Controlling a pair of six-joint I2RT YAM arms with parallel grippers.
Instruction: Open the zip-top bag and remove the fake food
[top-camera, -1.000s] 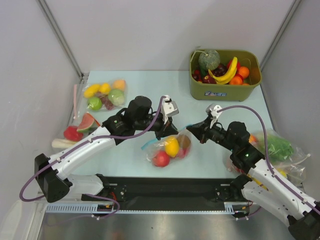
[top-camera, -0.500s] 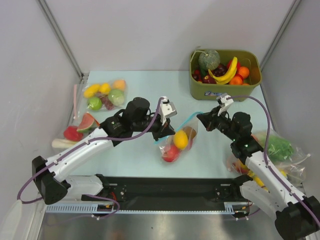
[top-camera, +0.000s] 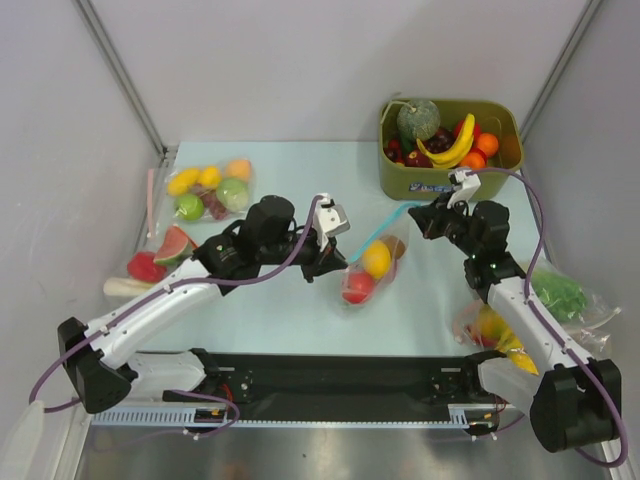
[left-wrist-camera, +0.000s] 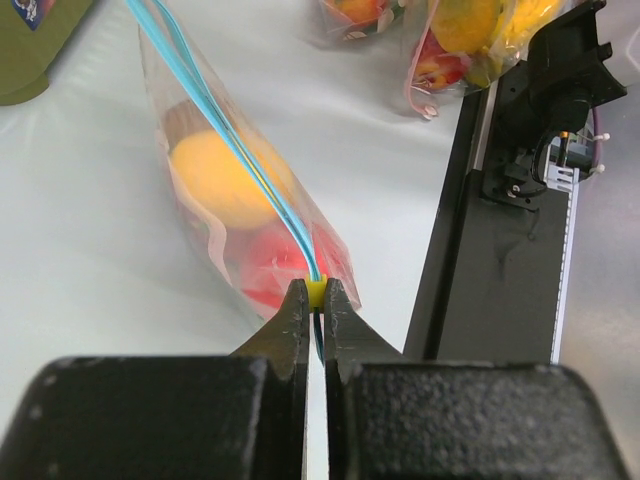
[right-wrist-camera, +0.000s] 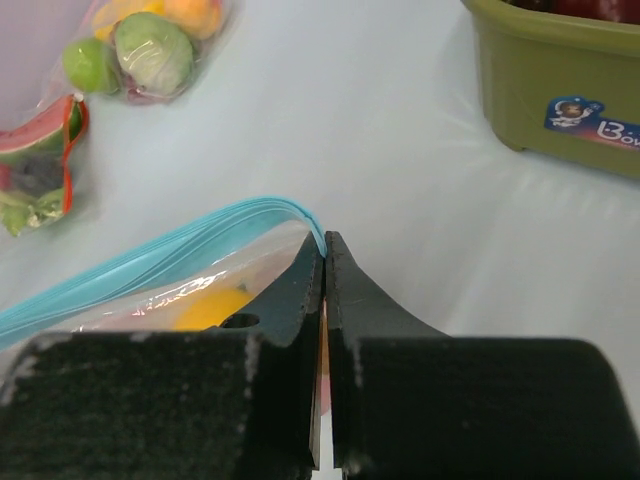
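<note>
The clear zip-top bag (top-camera: 372, 268) hangs stretched between my two grippers above the table, its blue zip strip (top-camera: 380, 232) pulled taut. Through the plastic I see the fake food: a yellow-orange round fruit (top-camera: 376, 259), a red one (top-camera: 357, 287) and a brown one (top-camera: 396, 245). My left gripper (top-camera: 338, 265) is shut on the bag's near-left zip end; in the left wrist view its tips (left-wrist-camera: 315, 291) pinch a yellow tab on the strip. My right gripper (top-camera: 418, 222) is shut on the far-right corner of the strip (right-wrist-camera: 325, 245). The bag (right-wrist-camera: 180, 275) sags left of the fingers.
An olive-green bin (top-camera: 400, 185) with a melon, a banana and other fruit stands at the back right, close behind the right gripper. Other filled bags lie at the left (top-camera: 210, 190) (top-camera: 160, 255) and at the right (top-camera: 560, 295). A black rail (top-camera: 340, 375) runs along the near edge.
The right gripper has carried its end of the bag back and to the right, toward the bin, while the left gripper stayed in place. The right gripper moved farther back, and the zip strip is now pulled straight between them.
</note>
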